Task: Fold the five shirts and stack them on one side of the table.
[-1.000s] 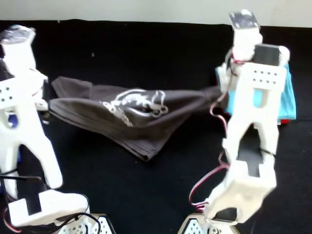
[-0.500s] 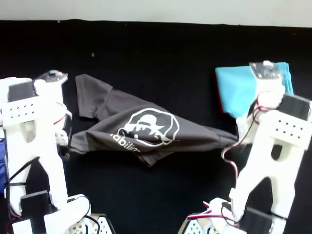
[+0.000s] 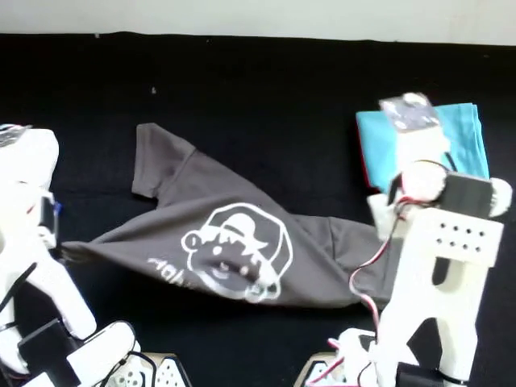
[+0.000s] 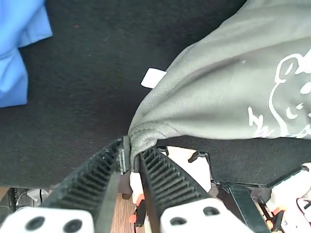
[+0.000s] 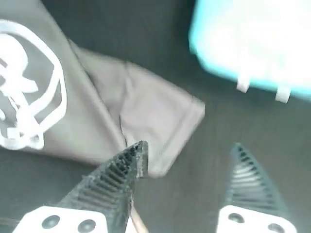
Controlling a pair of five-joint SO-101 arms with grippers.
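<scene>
Left gripper [image 4: 131, 156] clamped on one edge of the grey shirt [image 3: 242, 250]. Right gripper [image 5: 188, 153] wide open, empty, over its opposite end. Shirt spread on the table [image 3: 258, 81], long axis gripper to gripper; free end nearest the right gripper.

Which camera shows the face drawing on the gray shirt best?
The high view: the whole face drawing shows on the gray shirt. Both wrist views cut it off at the picture's edge.

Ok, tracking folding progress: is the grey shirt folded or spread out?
Spread out: the grey shirt lies open, print up, one corner pinched in the left hand.
</scene>
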